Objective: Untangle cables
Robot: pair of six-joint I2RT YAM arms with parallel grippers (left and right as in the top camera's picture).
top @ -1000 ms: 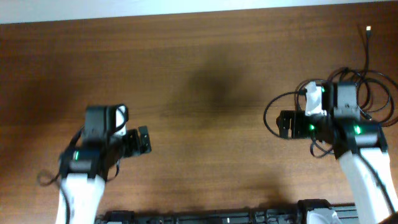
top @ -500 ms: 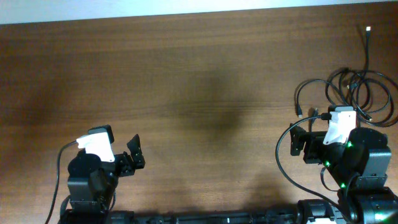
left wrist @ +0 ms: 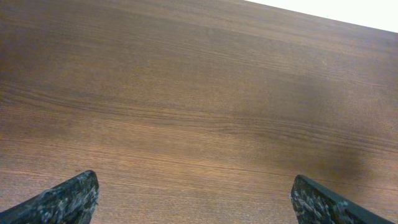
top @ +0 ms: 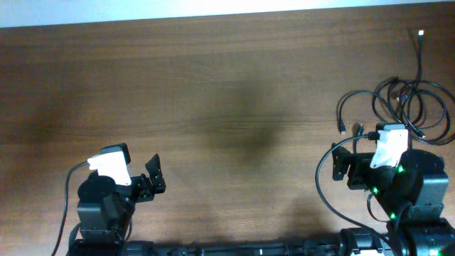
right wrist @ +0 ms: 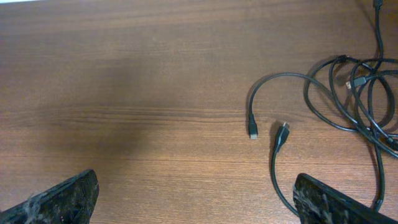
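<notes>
**Tangle sits ahead and to the right of the right arm, out of the left arm's neighbourhood**

The cables (top: 409, 107) lie bunched near the table's far right corner, several thin black loops overlapping one another. From the right gripper (top: 343, 165) the bunch is forward and off to the right. In the right wrist view, the cables (right wrist: 348, 93) fill the upper right while the gripper (right wrist: 199, 202) points at bare wood to their left. Its fingers are spread wide, one at each lower corner of that view, with nothing between them.

Two loose ends trail out of the bunch toward this gripper: one plug (right wrist: 252, 132) and a second plug (right wrist: 283, 132) lie just beside each other, apart from the loops, their short bodies running roughly front to back. A further strand runs straight away from the tangle toward the far edge and ends in a pale tip (top: 421, 33).

The left gripper (top: 154, 178) is well apart from all this, across the table, also spread and empty; the left wrist view shows only wood grain ahead of the gripper (left wrist: 199, 202).

The right arm is plainly the nearer one, and the two free plugs look like its easiest first hold.

The wooden table (top: 234, 85) is flat, dark brown and matte, with open room to the left of the bunch for drawing a cord out.
</notes>
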